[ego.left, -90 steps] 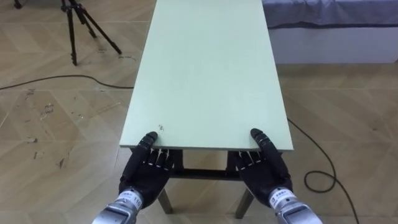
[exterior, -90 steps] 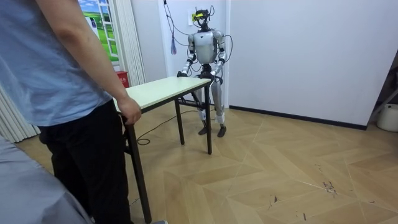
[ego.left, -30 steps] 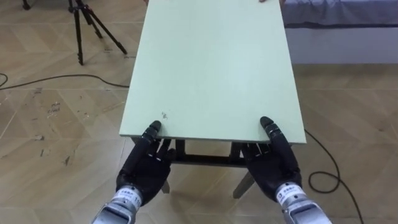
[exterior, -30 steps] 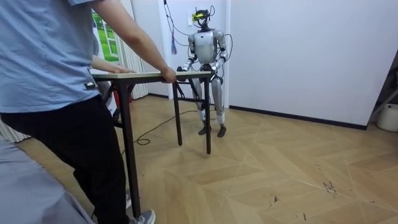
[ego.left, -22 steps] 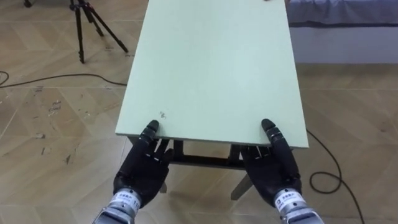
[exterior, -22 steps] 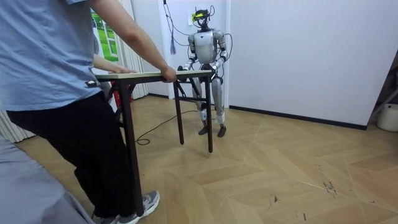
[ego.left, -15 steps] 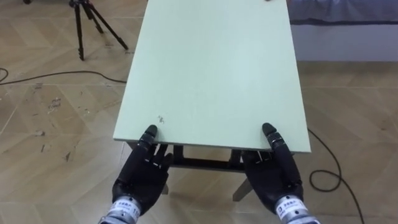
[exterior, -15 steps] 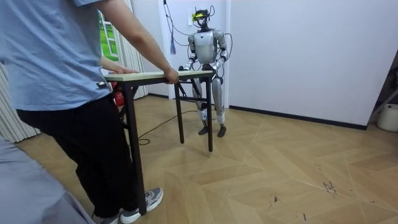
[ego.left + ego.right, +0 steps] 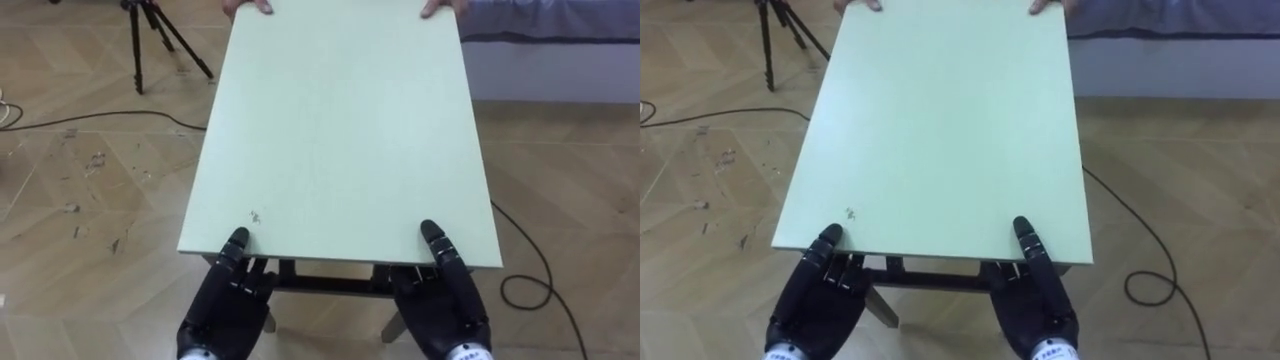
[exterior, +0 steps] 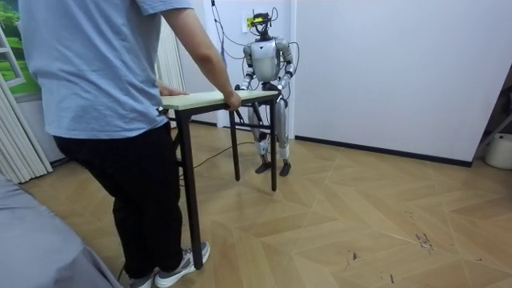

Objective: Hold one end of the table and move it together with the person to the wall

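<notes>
Table (image 9: pixel 340 130) farther along — left hand (image 9: pixel 225 305), right hand (image 9: pixel 446 300) round its edge

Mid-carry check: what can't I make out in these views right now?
Left hand, right hand: hold beneath the table, hidden by its top.
Person's hands: cut off by eye views' top edge.
Tripod: likewise cut off.

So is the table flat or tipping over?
Flat. In the room view the table looks level; a person's hands are at one end, the robot's left hand and right hand at the other.
</notes>
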Robot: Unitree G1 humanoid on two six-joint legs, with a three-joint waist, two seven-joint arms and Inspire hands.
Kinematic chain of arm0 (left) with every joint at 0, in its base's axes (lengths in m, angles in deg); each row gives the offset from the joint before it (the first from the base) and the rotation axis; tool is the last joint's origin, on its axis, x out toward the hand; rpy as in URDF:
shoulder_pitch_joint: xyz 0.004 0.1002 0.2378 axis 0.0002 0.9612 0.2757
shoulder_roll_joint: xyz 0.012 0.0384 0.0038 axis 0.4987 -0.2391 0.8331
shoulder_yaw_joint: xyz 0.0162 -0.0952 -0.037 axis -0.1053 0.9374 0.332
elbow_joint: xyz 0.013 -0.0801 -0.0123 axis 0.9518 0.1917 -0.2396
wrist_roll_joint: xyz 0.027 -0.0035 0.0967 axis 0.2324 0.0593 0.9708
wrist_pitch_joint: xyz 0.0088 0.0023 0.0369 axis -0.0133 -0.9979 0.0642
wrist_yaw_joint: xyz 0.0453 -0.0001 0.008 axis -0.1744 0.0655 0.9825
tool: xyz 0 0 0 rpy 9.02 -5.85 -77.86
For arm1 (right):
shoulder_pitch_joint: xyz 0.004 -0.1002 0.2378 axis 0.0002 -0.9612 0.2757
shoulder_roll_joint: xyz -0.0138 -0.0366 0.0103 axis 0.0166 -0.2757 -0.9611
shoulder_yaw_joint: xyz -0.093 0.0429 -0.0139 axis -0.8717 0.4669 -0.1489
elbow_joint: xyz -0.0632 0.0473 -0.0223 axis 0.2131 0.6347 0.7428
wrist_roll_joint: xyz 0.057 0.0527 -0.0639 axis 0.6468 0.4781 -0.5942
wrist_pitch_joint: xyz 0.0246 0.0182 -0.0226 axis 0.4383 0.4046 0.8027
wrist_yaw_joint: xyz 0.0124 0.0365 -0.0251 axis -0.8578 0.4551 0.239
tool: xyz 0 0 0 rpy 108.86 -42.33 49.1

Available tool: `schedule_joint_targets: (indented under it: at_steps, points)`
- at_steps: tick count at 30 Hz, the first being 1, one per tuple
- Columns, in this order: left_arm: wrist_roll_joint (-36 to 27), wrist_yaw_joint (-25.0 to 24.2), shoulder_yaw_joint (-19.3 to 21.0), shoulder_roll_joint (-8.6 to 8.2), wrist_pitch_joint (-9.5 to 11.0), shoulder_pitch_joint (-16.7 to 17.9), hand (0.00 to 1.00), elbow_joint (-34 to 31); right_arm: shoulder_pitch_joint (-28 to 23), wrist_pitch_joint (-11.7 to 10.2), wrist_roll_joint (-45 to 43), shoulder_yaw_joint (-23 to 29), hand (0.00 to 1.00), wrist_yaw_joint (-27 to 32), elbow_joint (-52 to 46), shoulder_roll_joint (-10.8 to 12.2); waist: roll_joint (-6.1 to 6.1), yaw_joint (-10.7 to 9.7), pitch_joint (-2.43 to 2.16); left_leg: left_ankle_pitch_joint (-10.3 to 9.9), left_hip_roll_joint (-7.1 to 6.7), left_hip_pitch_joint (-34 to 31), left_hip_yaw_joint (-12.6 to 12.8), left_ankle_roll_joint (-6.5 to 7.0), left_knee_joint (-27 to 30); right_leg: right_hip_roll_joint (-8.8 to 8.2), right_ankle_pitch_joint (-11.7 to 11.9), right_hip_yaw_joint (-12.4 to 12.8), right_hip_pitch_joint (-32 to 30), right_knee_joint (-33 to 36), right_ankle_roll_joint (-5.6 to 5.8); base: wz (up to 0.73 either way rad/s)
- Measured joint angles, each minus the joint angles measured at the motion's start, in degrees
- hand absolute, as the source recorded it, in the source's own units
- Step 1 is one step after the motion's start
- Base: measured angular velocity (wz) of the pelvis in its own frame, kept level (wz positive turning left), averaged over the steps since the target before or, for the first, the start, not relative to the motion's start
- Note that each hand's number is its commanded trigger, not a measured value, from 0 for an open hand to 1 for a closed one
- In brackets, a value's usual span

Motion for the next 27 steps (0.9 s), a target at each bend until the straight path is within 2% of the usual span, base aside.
schedule_joint_targets:
  at_steps: [4, 7, 9, 10, 12, 13, 15, 16, 17, 18, 20, 21, 22, 23, 24, 25, 27]
  points:
    - [0.7, -0.1, -1.4, 0.03, 2.6, 0.1, 1.00, 0.0, -0.2, -0.9, 0.7, -0.9, 1.00, -1.6, 0.0, -0.5, -0.01, 0.4, 0.06, 0.1, -0.02, -1.5, 0.0, 0.26, 1.0, -0.09, 0.0, 0.3, -1.6, 1.2, -0.17, 0.00]
    - [0.7, -0.6, -1.8, 0.16, 4.4, 0.3, 1.00, 0.0, -0.2, -1.6, 3.0, -2.8, 1.00, -2.9, -0.2, -1.9, -0.71, 0.8, 0.35, 0.1, 0.10, -3.1, 0.0, 0.27, 3.4, -0.27, -0.4, 0.4, -2.8, 2.7, -0.73, 0.01]
    - [0.7, -1.1, -2.9, 0.13, 6.0, 0.3, 1.00, 0.0, -0.2, -2.9, 3.0, -3.4, 1.00, -3.7, -0.2, -1.9, -1.24, 0.9, 0.46, -0.7, 0.58, -7.4, -0.2, -0.05, 9.2, -0.42, -0.8, 0.2, -5.1, 4.5, -1.32, 0.05]
    - [0.7, -1.1, -3.2, 0.15, 6.2, 0.3, 1.00, 0.0, -0.2, -3.0, 3.0, -3.4, 1.00, -3.9, -0.2, -2.0, -1.26, 0.9, 0.47, -0.9, 0.82, -8.7, -0.2, -0.20, 11.3, -0.42, -0.9, 0.2, -5.6, 5.0, -1.50, 0.00]
    - [0.6, -1.1, -3.8, 0.41, 6.4, 0.4, 1.00, 0.1, -0.4, -3.5, 3.0, -3.5, 1.00, -4.0, -0.2, -2.9, -1.49, 1.7, 0.59, -1.2, 1.90, -13.1, -0.5, -0.54, 20.9, -0.14, -1.6, 0.4, -6.8, 6.8, -2.43, -0.11]
    - [0.6, -1.1, -3.9, 0.40, 6.4, 0.5, 1.00, 0.2, -0.6, -3.7, 3.0, -3.5, 1.00, -4.0, -0.2, -3.0, -1.46, 1.9, 0.57, -1.2, 2.35, -14.3, -0.5, -0.59, 23.4, 0.08, -1.7, 0.3, -6.8, 7.0, -2.67, -0.10]
    - [0.6, -1.1, -4.4, 0.05, 6.9, 1.0, 1.00, 0.2, -0.9, -4.6, 3.0, -3.9, 1.00, -4.2, -0.2, -3.2, -1.47, 2.6, 0.58, 0.0, 4.64, -19.0, -0.9, -1.00, 34.3, 1.21, -2.3, -0.8, -7.0, 7.6, -3.71, -0.18]
    - [0.6, -1.1, -4.4, 0.06, 7.0, 1.2, 1.00, 0.1, -0.9, -4.6, 2.9, -4.0, 1.00, -4.2, -0.2, -3.2, -1.54, 2.8, 0.62, 0.6, 5.16, -19.8, -0.7, -1.20, 37.9, 1.41, -2.7, -0.8, -7.1, 8.1, -4.29, -0.21]
    - [0.4, -1.1, -4.6, 0.37, 7.0, 1.4, 1.00, 0.1, -1.2, -4.6, 2.9, -4.0, 1.00, -4.2, -0.2, -3.2, -1.60, 2.6, 0.65, 2.2, 6.21, -20.2, -0.4, -1.37, 44.9, 1.83, -3.0, -0.8, -7.1, 8.9, -4.85, 0.05]
    - [0.1, -1.1, -5.0, 0.89, 7.0, 1.4, 1.00, 0.1, -1.5, -4.8, 3.0, -4.1, 1.00, -4.4, -0.2, -3.3, -1.76, 1.7, 0.56, 2.8, 6.38, -19.7, -0.1, -2.07, 49.1, 1.99, -3.0, -1.3, -7.4, 9.7, -5.08, 0.18]
    - [-0.3, -1.2, -5.4, 1.30, 6.9, 1.0, 1.00, 0.1, -1.4, -5.1, 3.3, -4.0, 1.00, -5.0, -0.3, -3.5, -1.37, 1.1, 0.60, 2.7, 6.24, -17.5, -0.3, -2.58, 49.4, 2.62, -2.4, -1.5, -8.6, 10.4, -5.22, 0.16]
    - [-0.4, -1.3, -5.7, 1.31, 6.9, 1.0, 1.00, 0.1, -1.4, -5.5, 3.4, -4.2, 1.00, -5.3, -0.3, -3.8, -0.90, 1.2, 0.66, 2.4, 6.16, -14.8, -0.4, -2.51, 46.8, 2.88, -1.9, -2.1, -9.2, 10.6, -5.62, 0.00]
    - [-0.4, -1.4, -5.8, 1.39, 6.9, 0.9, 1.00, 0.1, -1.4, -5.9, 3.7, -4.4, 1.00, -5.3, -0.3, -3.8, -0.77, 1.3, 0.68, 0.9, 6.14, -13.4, -0.5, -2.86, 44.8, 2.97, -1.8, -2.1, -9.7, 11.1, -5.72, -0.05]
    - [-0.3, -1.4, -5.9, 1.38, 6.9, 0.6, 1.00, 0.1, -1.3, -6.4, 3.8, -4.7, 1.00, -5.4, -0.3, -3.8, -0.38, 1.1, 0.91, -3.2, 6.01, -10.9, -0.5, -3.58, 40.7, 3.04, -1.3, -2.7, -10.4, 11.3, -5.79, 0.10]
    - [-0.3, -1.4, -5.9, 1.46, 6.9, 0.0, 1.00, 0.2, -1.0, -6.8, 3.7, -4.6, 1.00, -5.8, -0.3, -3.7, 0.39, 0.4, 1.24, -7.1, 6.06, -8.9, -0.6, -3.60, 36.3, 3.09, -0.6, -3.7, -11.3, 11.1, -5.82, 0.20]
    - [-0.3, -1.4, -5.9, 1.48, 6.9, -0.5, 1.00, 0.3, -0.7, -7.1, 3.6, -4.5, 1.00, -6.0, -0.3, -3.6, 0.90, 0.0, 1.32, -8.9, 6.11, -8.3, -0.7, -3.46, 33.9, 3.08, -0.2, -4.3, -11.9, 11.1, -5.82, 0.24]
    - [-0.4, -1.4, -5.9, 1.36, 7.1, -2.9, 1.00, 0.6, 1.0, -7.3, 3.6, -4.0, 1.00, -6.1, -0.3, -3.4, 2.19, -0.7, 1.20, -13.8, 5.89, -6.4, -0.2, -2.38, 24.4, 2.99, 2.4, -5.1, -16.0, 11.1, -5.81, 0.10]
